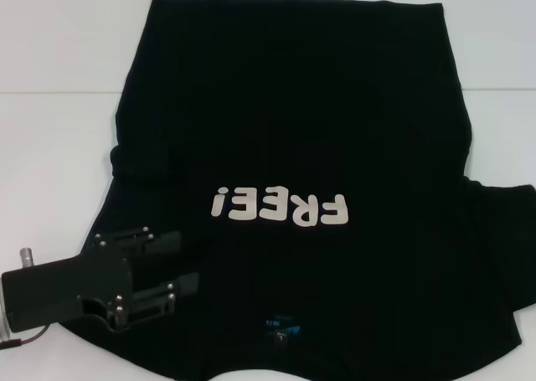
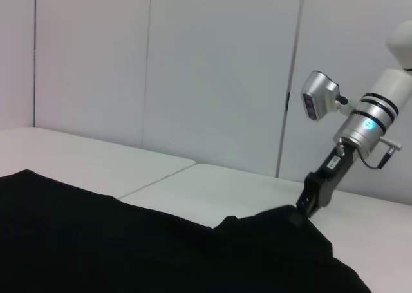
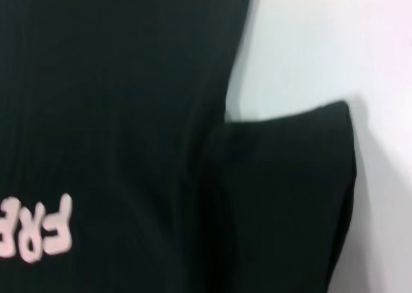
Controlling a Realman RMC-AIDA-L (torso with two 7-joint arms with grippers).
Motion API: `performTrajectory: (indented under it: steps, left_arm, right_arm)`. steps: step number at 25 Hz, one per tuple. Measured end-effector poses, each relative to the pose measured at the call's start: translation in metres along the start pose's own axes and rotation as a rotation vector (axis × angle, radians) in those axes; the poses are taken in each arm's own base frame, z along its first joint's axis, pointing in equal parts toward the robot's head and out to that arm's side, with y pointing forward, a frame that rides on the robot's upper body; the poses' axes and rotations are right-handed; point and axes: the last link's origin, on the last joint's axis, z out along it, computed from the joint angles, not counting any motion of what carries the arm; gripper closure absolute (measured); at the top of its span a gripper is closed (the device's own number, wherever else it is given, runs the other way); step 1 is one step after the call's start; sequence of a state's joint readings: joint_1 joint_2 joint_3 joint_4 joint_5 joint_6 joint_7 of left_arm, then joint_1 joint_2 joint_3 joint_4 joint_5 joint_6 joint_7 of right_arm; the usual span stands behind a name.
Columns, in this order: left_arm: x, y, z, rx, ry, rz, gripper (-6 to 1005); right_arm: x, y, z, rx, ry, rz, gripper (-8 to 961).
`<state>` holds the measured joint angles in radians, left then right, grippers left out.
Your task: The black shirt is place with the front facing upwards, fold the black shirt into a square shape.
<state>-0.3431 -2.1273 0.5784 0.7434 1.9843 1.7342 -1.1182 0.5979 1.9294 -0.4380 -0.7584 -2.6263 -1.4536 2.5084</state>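
Head view, shirt: the large plain black short-sleeved cotton T-shirt [image 1: 293,130] lies spread flat, front up, on the white table [image 1: 50,146], and fills most of the picture.
Head view, print: the off-white rounded "FREE!" lettering [image 1: 279,207] reads upside down from here, so the collar is at the near edge and the hem at the far edge.
Head view, label: a small blue neck label [image 1: 279,324] shows at the collar, near the bottom edge.
Head view, sleeves: the sleeve on the robot's right spreads out over the table; the one on the left is partly under the left arm.
Head view, left gripper: the black left gripper [image 1: 186,264] hangs over the shirt's near left shoulder, pointing toward the middle; its two fingers stand narrowly apart with only shirt fabric seen between them, nothing held.
Left wrist view, shirt: black fabric covers the lower part of the picture, lying on the white table before pale wall panels.
Left wrist view, right gripper: the right gripper [image 2: 300,216], on a silver and white arm, reaches down to the far edge of the shirt, where the cloth rises in a small hump; I cannot tell whether its fingers are apart or pinched.
Right wrist view, shirt: the black shirt's side lies flat on the white table and one short sleeve is raised off it at its end, with part of the print at the edge.
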Motion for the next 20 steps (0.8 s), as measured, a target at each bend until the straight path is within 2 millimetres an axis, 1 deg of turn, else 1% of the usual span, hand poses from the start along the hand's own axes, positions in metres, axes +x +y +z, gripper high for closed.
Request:
performTrajectory:
  steps: [3,6,9,11,14,18,20]
  left_arm:
    - [0.001,0.000,-0.002,0.000,0.004,-0.001,388]
    - [0.001,-0.002,-0.003,0.011,0.009,-0.003,388]
    - [0.002,-0.002,-0.004,0.014,0.012,-0.004,389]
    - [0.002,-0.002,-0.003,0.013,0.013,-0.004,389]
    - [0.002,-0.003,-0.003,0.014,0.013,-0.004,389]
    - [0.002,-0.003,-0.002,0.017,0.011,-0.004,388]
    - [0.001,-0.003,-0.002,0.019,0.011,-0.004,388]
  right_arm:
    - [-0.005,-0.001,-0.014,-0.027,-0.048,0.000,910]
    - [-0.011,0.003,-0.026,-0.053,-0.086,-0.012,910]
    - [-0.018,0.012,-0.029,-0.067,-0.098,-0.036,910]
    - [-0.023,0.023,-0.025,-0.081,-0.088,-0.063,910]
    - [-0.032,0.044,-0.013,-0.101,-0.064,-0.118,911]
    - [-0.039,0.077,0.006,-0.125,-0.015,-0.198,911]
    - [-0.041,0.092,0.020,-0.132,0.023,-0.234,911]
